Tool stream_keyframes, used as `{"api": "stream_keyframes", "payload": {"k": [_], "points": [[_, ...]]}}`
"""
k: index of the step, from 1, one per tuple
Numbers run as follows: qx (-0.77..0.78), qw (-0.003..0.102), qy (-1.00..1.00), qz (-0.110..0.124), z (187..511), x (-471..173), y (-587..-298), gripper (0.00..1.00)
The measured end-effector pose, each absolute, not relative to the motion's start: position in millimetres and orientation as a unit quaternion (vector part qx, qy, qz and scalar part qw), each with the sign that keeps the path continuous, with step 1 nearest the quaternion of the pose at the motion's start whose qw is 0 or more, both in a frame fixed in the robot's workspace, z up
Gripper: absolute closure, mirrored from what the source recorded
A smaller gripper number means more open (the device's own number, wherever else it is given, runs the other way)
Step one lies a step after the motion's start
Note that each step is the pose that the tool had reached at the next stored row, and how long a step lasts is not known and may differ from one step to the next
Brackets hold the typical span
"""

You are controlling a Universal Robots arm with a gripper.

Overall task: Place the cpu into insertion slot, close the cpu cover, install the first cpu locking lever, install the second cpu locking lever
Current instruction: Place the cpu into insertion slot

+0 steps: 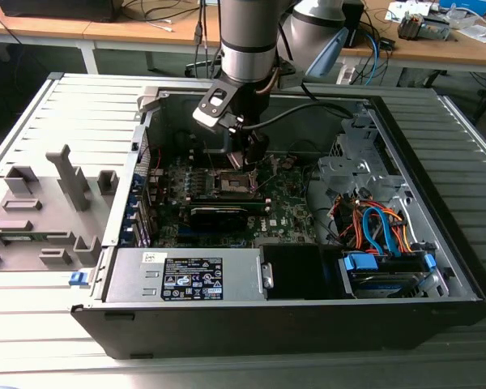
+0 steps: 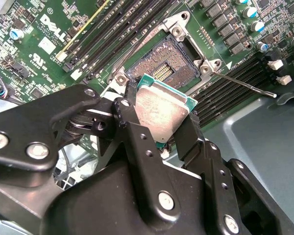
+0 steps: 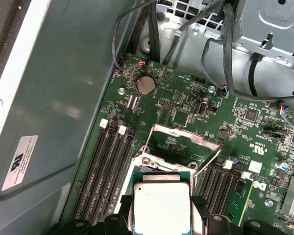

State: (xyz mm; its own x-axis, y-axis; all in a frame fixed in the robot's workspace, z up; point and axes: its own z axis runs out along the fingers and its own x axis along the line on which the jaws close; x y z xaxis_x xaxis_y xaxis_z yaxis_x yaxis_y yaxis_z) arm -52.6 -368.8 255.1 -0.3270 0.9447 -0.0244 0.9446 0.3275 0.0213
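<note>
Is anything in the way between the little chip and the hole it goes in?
Nothing visible is in the way. The gripper holds the cpu right above the open socket, whose contacts lie bare. The cpu cover is swung open, off the socket.

The open computer case (image 1: pixel 308 324) holds a grey power supply (image 1: pixel 186 275) and orange and blue cables (image 1: pixel 378 229), with grey plastic holders (image 1: pixel 73 182) at the exterior view's left.

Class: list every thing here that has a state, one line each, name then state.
cpu, gripped, not seated
hand, shut on cpu
socket, empty, contacts bare
cover, swung open
lever, released
case, open
</note>
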Motion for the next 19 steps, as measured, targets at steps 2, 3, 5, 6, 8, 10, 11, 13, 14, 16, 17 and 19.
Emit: {"api": "stream_keyframes", "payload": {"k": [2, 3, 5, 6, 8, 10, 11, 13, 14, 16, 17, 19], "points": [[0.581, 0.016, 0.814, 0.001, 255.1, -52.6, -368.8, 0.45], [0.581, 0.016, 0.814, 0.001, 255.1, -52.6, -368.8, 0.45], [0.581, 0.016, 0.813, 0.001, 255.1, -52.6, -368.8, 0.45], [0.582, 0.016, 0.813, 0.001, 255.1, -52.6, -368.8, 0.45], [0.583, 0.017, 0.812, 0.001, 255.1, -52.6, -368.8, 0.45], [0.584, 0.017, 0.812, 0.001, 255.1, -52.6, -368.8, 0.45], [0.584, 0.017, 0.811, 0.000, 255.1, -52.6, -368.8, 0.45], [0.585, 0.017, 0.811, 0.000, 255.1, -52.6, -368.8, 0.45], [0.585, 0.017, 0.811, 0.000, 255.1, -52.6, -368.8, 0.45], [0.586, 0.017, 0.810, 0.000, 255.1, -52.6, -368.8, 0.45], [0.586, 0.018, 0.810, 0.000, 255.1, -52.6, -368.8, 0.45], [0.587, 0.018, 0.809, -0.001, 255.0, -52.6, -368.8, 0.45]]}}
